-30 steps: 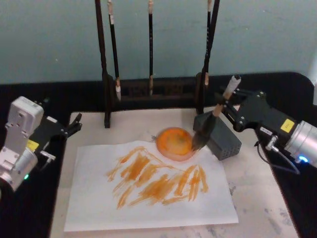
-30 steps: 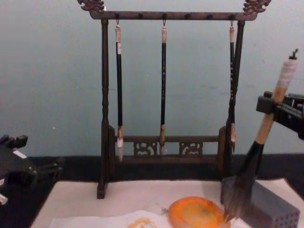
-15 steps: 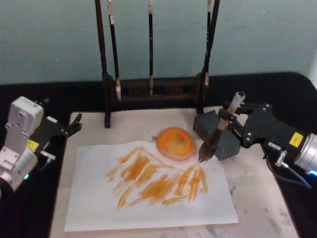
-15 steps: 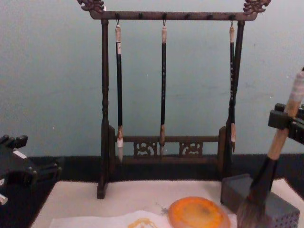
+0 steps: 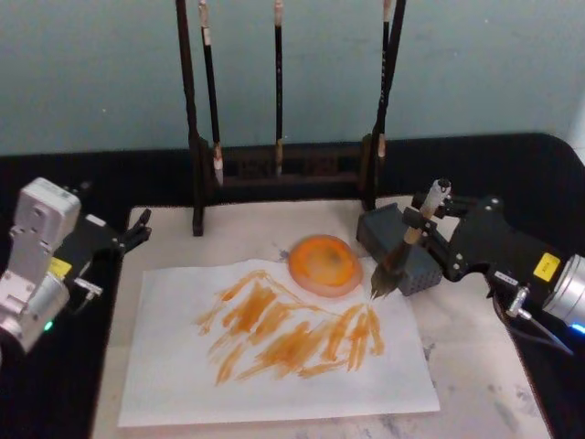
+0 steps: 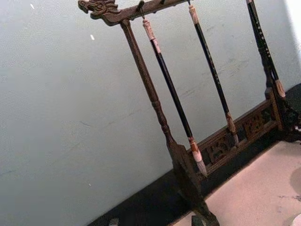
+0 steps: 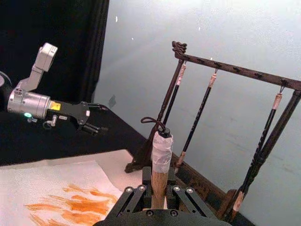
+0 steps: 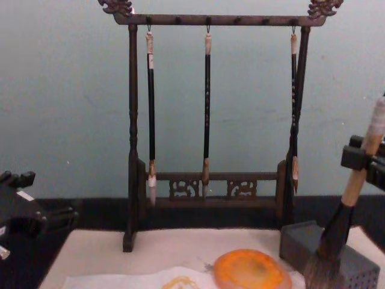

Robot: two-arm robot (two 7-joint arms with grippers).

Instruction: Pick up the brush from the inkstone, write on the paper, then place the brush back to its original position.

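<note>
The left gripper [image 5: 142, 230] hangs over the dark table just off the far left corner of the beige mat [image 5: 475, 357], its jaws apart and holding nothing; it sits where it did a second ago. The paper [image 5: 174, 384] lies across the near half of the mat, streaked with orange strokes. Along the mat's far edge stands a dark wooden brush rack [image 5: 196, 137] with three thin brushes [image 5: 278, 91] hanging from it. The round orange inkstone [image 5: 324, 263] sits near the mat's middle, overlapping the paper's far edge. Just to its right is the brush [image 5: 409, 240], tilted with its white-wrapped end up and away. Its dark bristle tip now points down at the paper's far right corner and seems to touch it. A second ago the tip rested against the inkstone's right rim, and the handle stood higher. A grey block [image 5: 377, 229] sits behind the brush, near the mat's right edge. The right gripper [image 5: 422, 218] reaches in from the right, lower and nearer than before, its jaws clamped on the brush's tan handle below the white wrap.
</note>
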